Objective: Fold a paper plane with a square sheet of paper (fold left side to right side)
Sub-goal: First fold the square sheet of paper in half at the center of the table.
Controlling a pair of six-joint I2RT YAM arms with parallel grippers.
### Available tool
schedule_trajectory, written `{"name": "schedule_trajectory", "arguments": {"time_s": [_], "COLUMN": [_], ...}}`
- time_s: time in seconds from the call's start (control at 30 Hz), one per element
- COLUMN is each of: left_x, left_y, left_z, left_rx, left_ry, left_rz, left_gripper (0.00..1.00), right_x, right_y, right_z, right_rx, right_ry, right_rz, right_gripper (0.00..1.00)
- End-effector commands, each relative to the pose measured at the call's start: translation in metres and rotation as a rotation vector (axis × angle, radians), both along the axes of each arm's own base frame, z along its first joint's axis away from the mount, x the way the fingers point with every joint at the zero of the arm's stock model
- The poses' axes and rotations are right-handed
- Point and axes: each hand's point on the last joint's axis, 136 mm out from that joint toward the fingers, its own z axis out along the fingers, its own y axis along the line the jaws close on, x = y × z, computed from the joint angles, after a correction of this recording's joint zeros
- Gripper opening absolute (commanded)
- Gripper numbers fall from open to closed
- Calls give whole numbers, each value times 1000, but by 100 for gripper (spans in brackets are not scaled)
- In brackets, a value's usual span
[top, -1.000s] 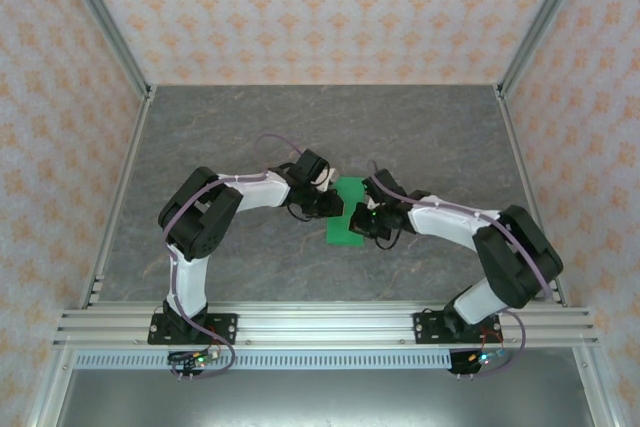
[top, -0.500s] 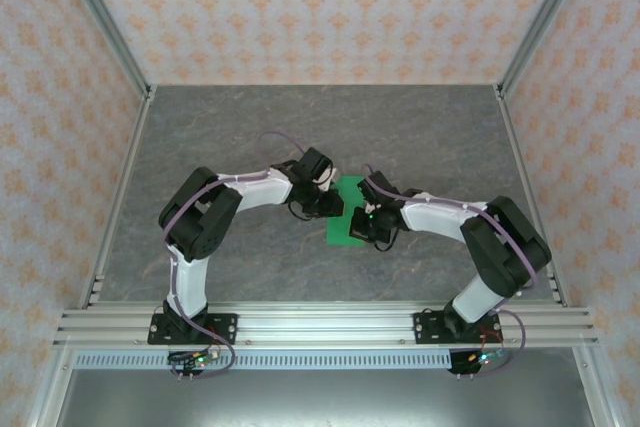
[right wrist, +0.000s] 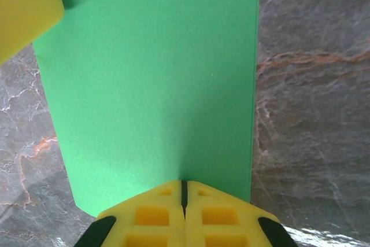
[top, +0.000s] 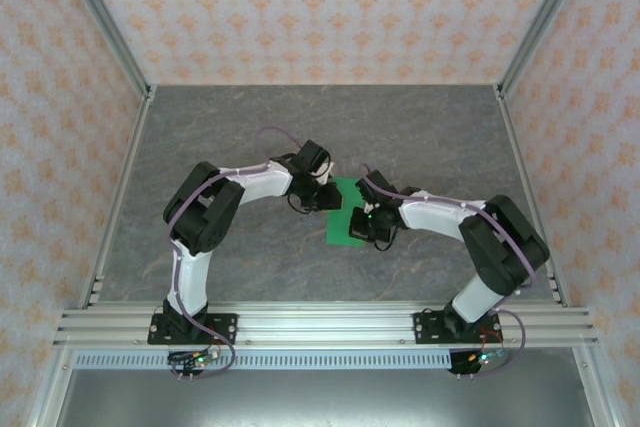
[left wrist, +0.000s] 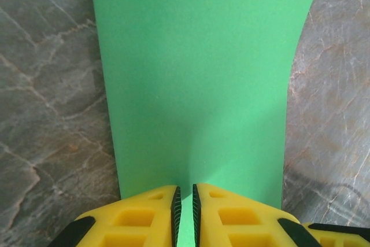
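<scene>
Two pincers flank one sheet. We see the left pincer (left wrist: 185,215), jaws barely apart, and cannot tell whether it grips, at the left edge of the green sheet of paper (top: 342,222). The sheet lies mid-bench (top: 250,137), long axis far-to-near. The right pincer (right wrist: 184,201), clenched, meets its right edge.

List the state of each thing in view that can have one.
green paper, lying flat on the table, showing as a narrow rectangle.
left gripper, open by a thin slit, tips at the paper's edge.
right gripper, shut, tips at the paper's opposite edge.
</scene>
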Motion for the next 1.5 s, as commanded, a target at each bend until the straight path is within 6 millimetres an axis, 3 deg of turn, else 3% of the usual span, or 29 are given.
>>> {"name": "schedule_trajectory", "arguments": {"time_s": [0.0, 0.43, 0.63, 0.97, 1.1, 1.27, 1.47], "left_x": [25, 73, 89, 121, 110, 76, 47], "left_y": [16, 24, 37, 40, 41, 27, -8], "left_z": [-5, -4, -8, 18, 41, 61, 51], "left_rx": [51, 71, 87, 41, -9, -154, -193], "left_ry": [-41, -53, -50, -89, -137, -154, -110], "left_rz": [40, 87, 113, 107, 112, 94, 5], "left_gripper": [18, 18, 18, 18, 18, 17, 17], "right_x": [-36, -42, -41, -40, -37, -37, -38], "right_y": [-48, -52, -51, -48, -46, -46, -48], "right_z": [-37, -42, -41, -40, -38, -38, -37], "right_rx": [-233, -244, -237, -225, -221, -225, -235], "right_ry": [133, 145, 142, 141, 133, 136, 139], "right_rz": [3, 18, 23, 27, 26, 29, 32], "right_gripper": [5, 5, 5, 5, 5, 5, 5]}}
